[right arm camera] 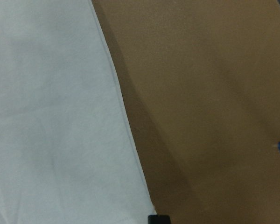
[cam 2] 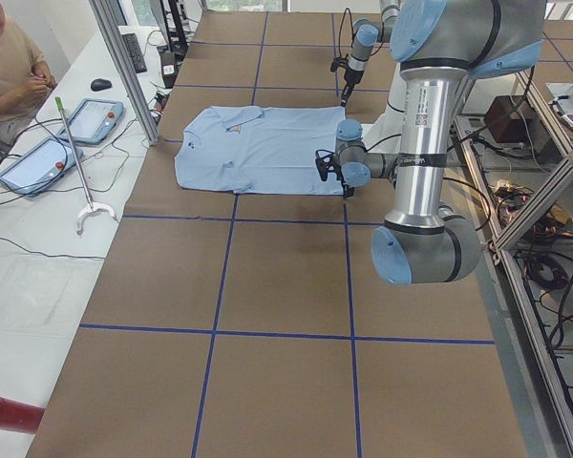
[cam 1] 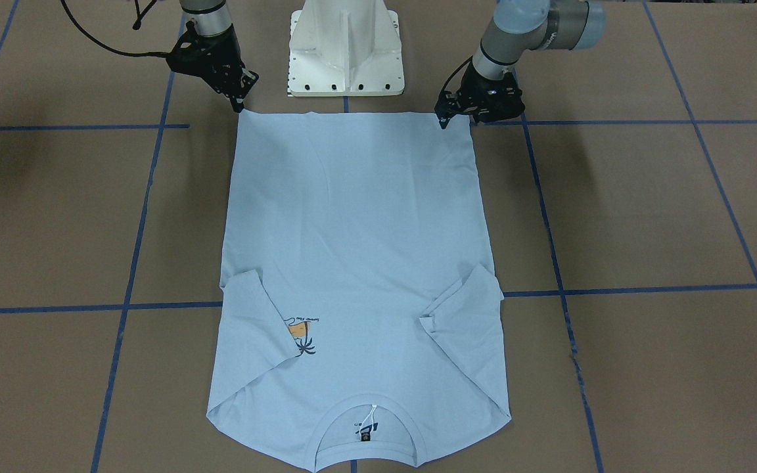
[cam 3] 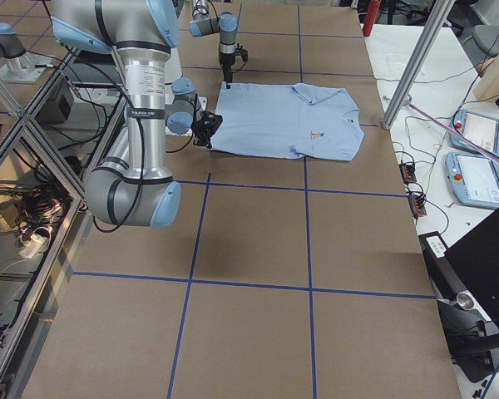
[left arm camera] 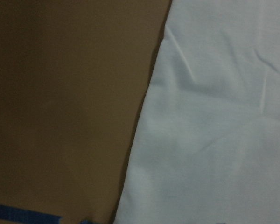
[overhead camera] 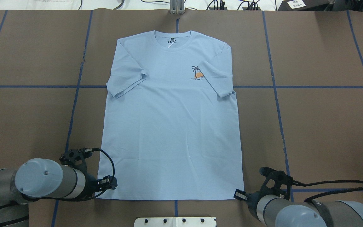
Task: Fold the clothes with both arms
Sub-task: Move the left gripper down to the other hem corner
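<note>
The light blue T-shirt (cam 1: 352,230) lies flat and face up on the brown table, collar away from me, hem towards me, both sleeves folded inward. Its palm print (overhead camera: 197,74) and dark neck label (overhead camera: 170,41) show. My left gripper (cam 1: 444,121) is low at the hem's left corner, also seen from overhead (overhead camera: 112,183). My right gripper (cam 1: 239,105) is low at the hem's right corner (overhead camera: 236,194). It holds that corner slightly off the table. Both wrist views show only shirt edge (left arm camera: 214,130) (right arm camera: 51,116) and table. My left gripper is open, though I cannot tell whether it is starting to close; my right gripper is shut.
The white pedestal base (cam 1: 345,52) stands just behind the hem, between the arms. Blue tape lines (overhead camera: 276,94) grid the brown table. A seated operator (cam 2: 10,67) and two teach pendants (cam 2: 91,119) are past the table's far edge.
</note>
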Action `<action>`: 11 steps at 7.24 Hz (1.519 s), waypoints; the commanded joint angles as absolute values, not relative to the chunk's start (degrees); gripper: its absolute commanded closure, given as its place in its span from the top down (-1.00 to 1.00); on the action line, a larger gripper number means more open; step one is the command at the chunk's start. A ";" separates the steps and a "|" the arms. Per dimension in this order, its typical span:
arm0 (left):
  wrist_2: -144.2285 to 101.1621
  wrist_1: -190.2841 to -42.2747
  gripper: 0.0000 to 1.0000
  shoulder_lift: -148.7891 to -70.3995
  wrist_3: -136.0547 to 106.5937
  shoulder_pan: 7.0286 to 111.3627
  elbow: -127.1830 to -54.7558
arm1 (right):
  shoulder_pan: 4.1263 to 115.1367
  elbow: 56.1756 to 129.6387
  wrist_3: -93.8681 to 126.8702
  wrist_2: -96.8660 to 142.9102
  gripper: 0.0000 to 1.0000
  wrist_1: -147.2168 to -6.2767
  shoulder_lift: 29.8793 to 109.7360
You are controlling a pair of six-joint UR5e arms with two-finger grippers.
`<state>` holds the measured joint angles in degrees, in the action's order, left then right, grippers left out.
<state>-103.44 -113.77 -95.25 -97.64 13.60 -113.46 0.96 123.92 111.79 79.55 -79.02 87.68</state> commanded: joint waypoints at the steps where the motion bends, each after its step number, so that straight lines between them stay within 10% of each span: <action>1: -103.53 -113.29 0.15 -95.19 -98.17 12.83 -113.47 | 0.97 123.93 111.80 79.54 -1.00 -79.01 87.45; 3: -103.62 -111.64 -0.97 -95.19 -98.09 12.83 -114.34 | 0.88 124.01 111.88 79.54 -1.00 -79.01 87.45; 11: -109.43 -109.25 -1.00 -98.43 -105.38 11.25 -118.65 | 0.62 129.18 111.88 80.24 -1.00 -79.01 92.18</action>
<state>-109.70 -109.28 -97.30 -105.24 11.66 -118.13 0.96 126.97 111.88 79.95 -79.07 89.91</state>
